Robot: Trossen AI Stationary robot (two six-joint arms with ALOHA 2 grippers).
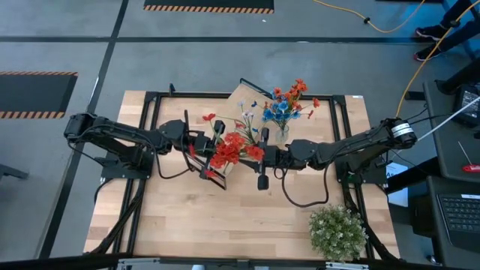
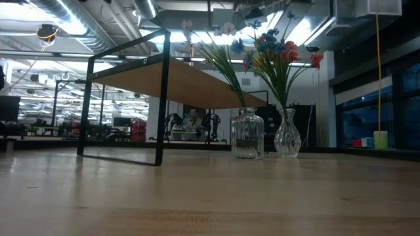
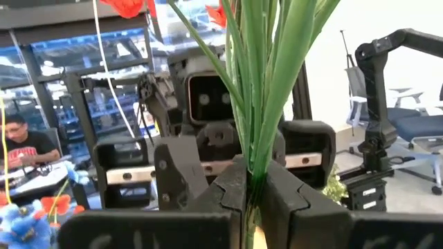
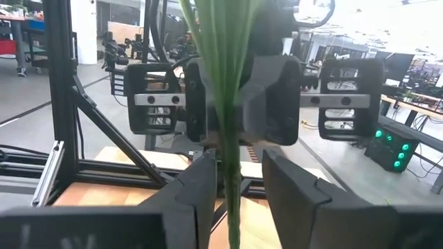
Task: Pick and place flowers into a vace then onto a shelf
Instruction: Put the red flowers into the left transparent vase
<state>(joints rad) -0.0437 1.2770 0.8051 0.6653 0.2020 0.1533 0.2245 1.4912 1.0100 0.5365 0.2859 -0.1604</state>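
Scene: you are looking down on a wooden table with 2 dark arms meeting over its middle, holding 1 bunch of red flowers [image 1: 231, 148] between them.
Left gripper [image 3: 252, 197]: its fingers are pressed together on the green stems [image 3: 266, 104], which rise straight up out of the grip.
Right gripper [image 4: 234, 181]: its fingers stand a little apart with the same stems running down the gap; you cannot tell whether they touch the stems.
Key relation: the stems' long axis runs upright, crosswise to both grippers, and the 2 grippers face each other just beside one another, so both arms are equally near.
Where the bunch is: up in the air over the table's middle, not yet in a vase.
Vases: the ribbed jar [image 2: 247, 133] and the slim glass vase [image 2: 287, 136] stand side by side, both already holding flowers, by the shelf [image 2: 172, 77].
Direction of the vases: judged from above, they lie just beyond the grippers, toward the table's far edge.
Bystander items: a bushy green plant [image 1: 337, 231] sits near the right front corner.
Writing: no brand, label or text can be read.
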